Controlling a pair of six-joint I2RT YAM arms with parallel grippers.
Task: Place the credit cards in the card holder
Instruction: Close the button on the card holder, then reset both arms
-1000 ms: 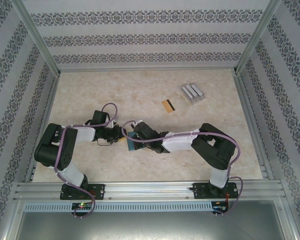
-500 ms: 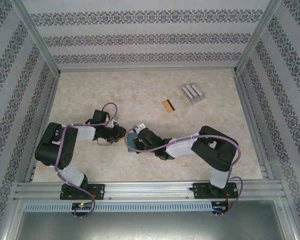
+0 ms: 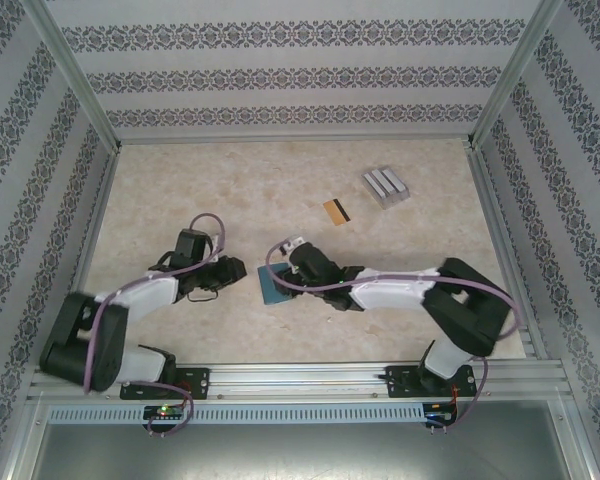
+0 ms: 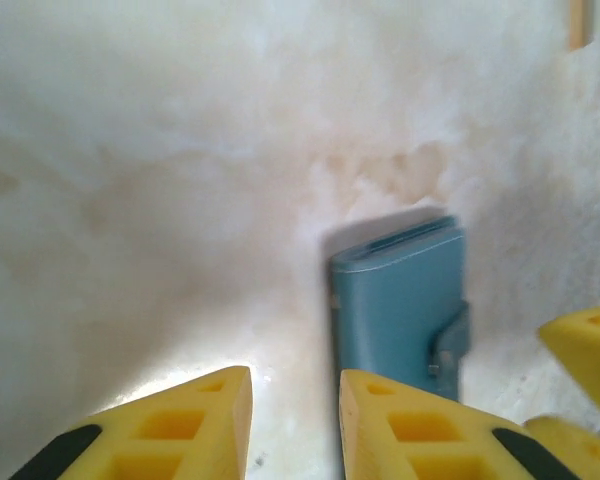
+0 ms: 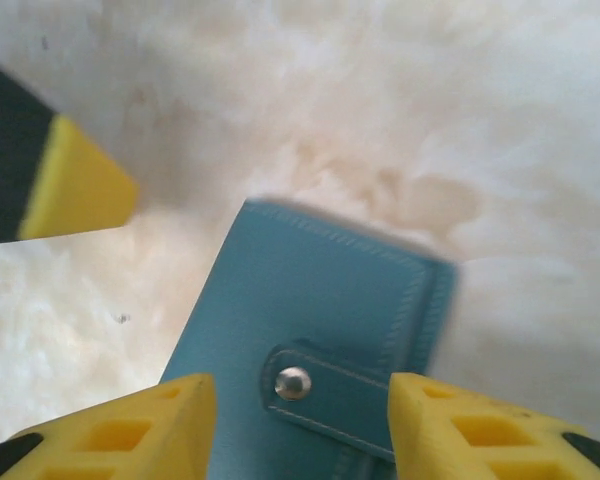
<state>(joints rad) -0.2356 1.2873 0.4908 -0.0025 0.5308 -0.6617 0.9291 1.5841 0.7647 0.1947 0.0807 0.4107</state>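
Observation:
The card holder (image 3: 273, 289) is a teal wallet lying flat and closed on the table, its snap strap (image 5: 315, 385) fastened. My right gripper (image 5: 295, 425) hovers just over it, open, with a yellow finger on either side of the strap and nothing gripped. My left gripper (image 4: 295, 425) is lifting away just above the table, left of the card holder (image 4: 400, 305), jaws a little apart over bare table. In the top view the left gripper (image 3: 235, 270) and right gripper (image 3: 288, 272) flank the wallet. One orange-gold credit card (image 3: 337, 211) with a dark stripe lies farther back.
A pale grey slotted rack (image 3: 385, 187) stands at the back right, beyond the orange card. Aluminium frame rails (image 3: 280, 378) edge the table, and patterned walls close it in. The right gripper's fingertip (image 4: 590, 345) shows beside the wallet in the left wrist view.
The right gripper has opened and drawn back a little from the card holder, which now lies closed on the table. The left arm has pulled back leftward and its jaws have parted slightly.

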